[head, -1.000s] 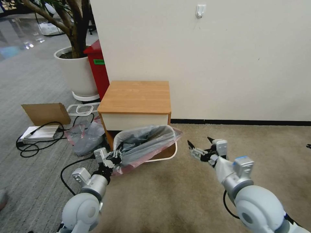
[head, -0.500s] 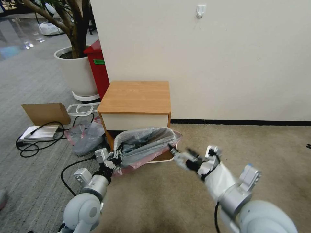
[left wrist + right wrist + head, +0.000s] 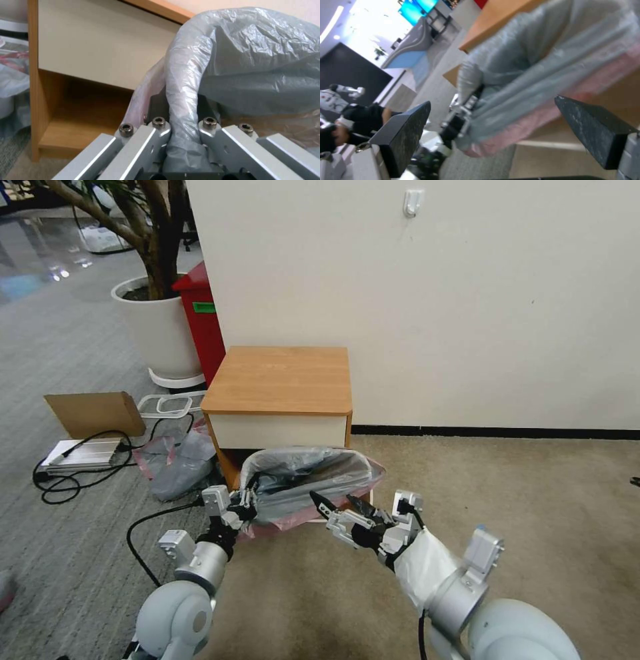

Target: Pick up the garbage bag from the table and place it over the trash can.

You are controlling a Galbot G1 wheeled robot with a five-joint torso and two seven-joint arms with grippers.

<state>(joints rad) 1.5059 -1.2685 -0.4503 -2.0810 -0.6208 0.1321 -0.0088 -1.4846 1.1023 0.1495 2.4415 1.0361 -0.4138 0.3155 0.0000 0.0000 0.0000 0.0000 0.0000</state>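
Right gripper [image 3: 337, 503], jaws apart, has swung to one garbage bag [image 3: 307, 480] left gripper [image 3: 245, 504] clamps.

Cream wall [image 3: 467, 313] with black baseboard [image 3: 493, 432] and one white hook [image 3: 413, 202]. Beige carpet [image 3: 533, 487] adjoins grey carpet [image 3: 60, 347]. Potted tree [image 3: 157, 320] stands left.

A potted tree [image 3: 157, 323] in a white planter is seen beside a tall red bin [image 3: 200, 323]; a cardboard piece [image 3: 93, 413], black cables [image 3: 80, 467] and a grey-and-pink plastic heap [image 3: 175, 463] are spread on the floor; a white hook [image 3: 413, 202] is fixed to the wall.
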